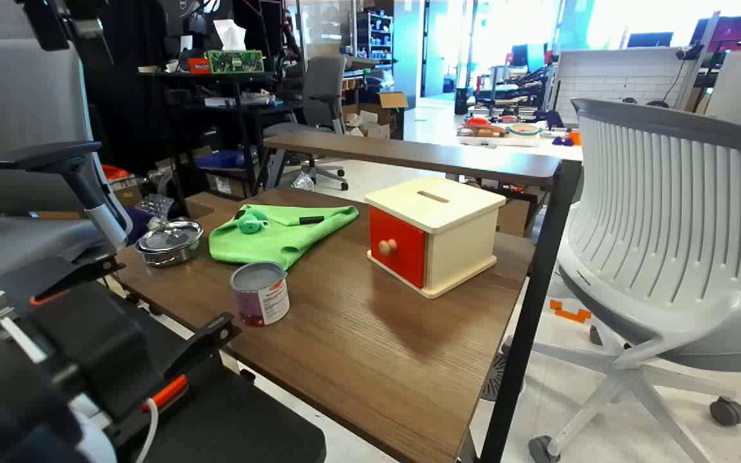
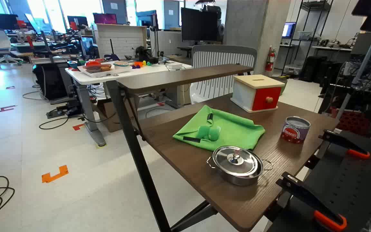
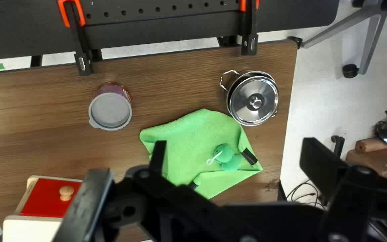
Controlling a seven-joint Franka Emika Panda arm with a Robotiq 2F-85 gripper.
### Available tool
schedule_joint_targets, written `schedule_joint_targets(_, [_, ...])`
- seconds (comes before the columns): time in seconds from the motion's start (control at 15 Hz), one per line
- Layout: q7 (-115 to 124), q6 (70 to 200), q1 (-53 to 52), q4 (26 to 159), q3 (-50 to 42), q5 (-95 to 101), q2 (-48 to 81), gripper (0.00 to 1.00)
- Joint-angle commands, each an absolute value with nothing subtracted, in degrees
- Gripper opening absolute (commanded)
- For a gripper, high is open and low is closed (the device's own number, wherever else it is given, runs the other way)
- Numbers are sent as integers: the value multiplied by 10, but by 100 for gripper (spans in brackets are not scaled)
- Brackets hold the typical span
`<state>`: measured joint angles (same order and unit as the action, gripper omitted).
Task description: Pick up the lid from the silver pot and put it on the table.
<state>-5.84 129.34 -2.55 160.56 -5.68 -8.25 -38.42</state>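
The round silver lid [image 2: 235, 160] with its central knob rests on the silver pot [image 2: 241, 180], a little off-centre, leaving a strip of the pot's rim uncovered. The lid also shows in an exterior view [image 1: 171, 236] and in the wrist view [image 3: 254, 101], with the pot's rim [image 3: 231, 92] beside it. The pot stands near a corner of the brown table [image 1: 345, 341]. My gripper [image 3: 234, 146] is open and empty, high above the table. In the wrist view the lid lies beyond the fingertips. Part of the gripper shows at the upper left in an exterior view [image 1: 78, 32].
A green cloth [image 2: 233, 127] with green round pieces [image 2: 208, 132] lies beside the pot. A cylindrical cup [image 2: 295, 129] and a red-and-tan box [image 1: 438, 235] stand on the table. Black-and-orange clamps [image 3: 249, 37] grip the near edge. A raised shelf [image 1: 409, 154] runs along the far side.
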Motion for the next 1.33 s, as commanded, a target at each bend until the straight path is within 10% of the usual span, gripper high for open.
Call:
schedule_joint_targets(0.0, [-61, 1291, -22, 1604, -53, -85, -384, 100])
schedule_joint_targets(1.27, [59, 1489, -89, 1605, 100, -49, -144, 100])
